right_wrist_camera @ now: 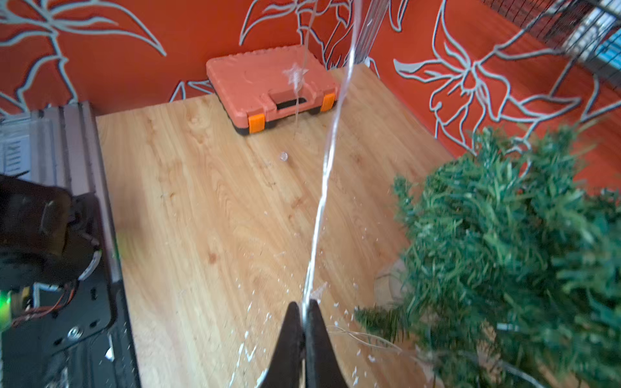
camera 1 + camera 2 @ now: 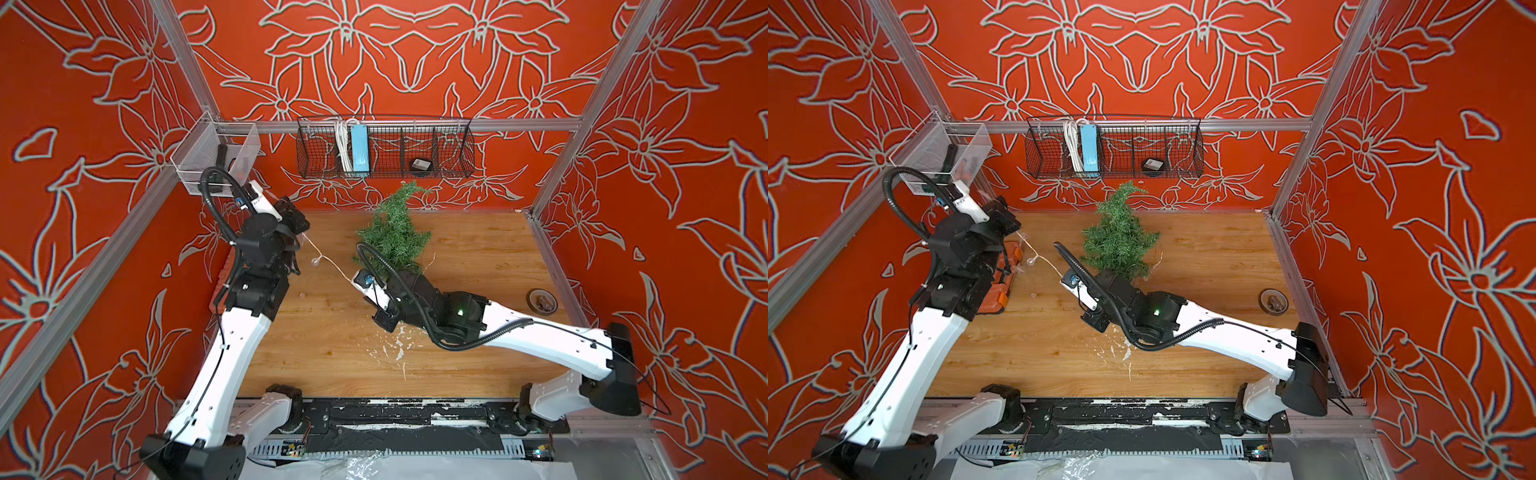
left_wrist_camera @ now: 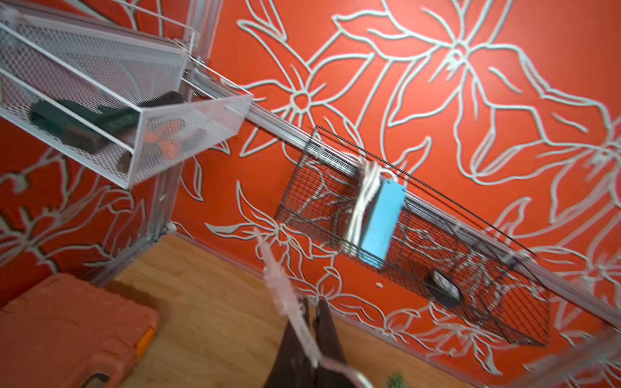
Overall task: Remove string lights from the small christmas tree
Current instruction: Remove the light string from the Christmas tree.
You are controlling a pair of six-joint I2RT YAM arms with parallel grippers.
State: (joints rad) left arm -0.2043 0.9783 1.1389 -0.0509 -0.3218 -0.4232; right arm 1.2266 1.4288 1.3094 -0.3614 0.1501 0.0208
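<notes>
right wrist view: right pincer (image 1: 304, 307) clamps the thin pale string lights (image 1: 327, 161), stretched left to the left pincer (image 3: 313, 302) gripping them, while a strand at the bushy green small christmas tree (image 1: 504, 252), close by on the wooden counter (image 1: 201, 201), looks unfreed.

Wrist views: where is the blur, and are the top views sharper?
Left wrist view: motion blur everywhere, the lights only a soft streak. Right wrist view: the tree and the lights are smeared, the toolbox clearer. Both top views: sharp and evenly lit, though the lights look faint there.
</notes>
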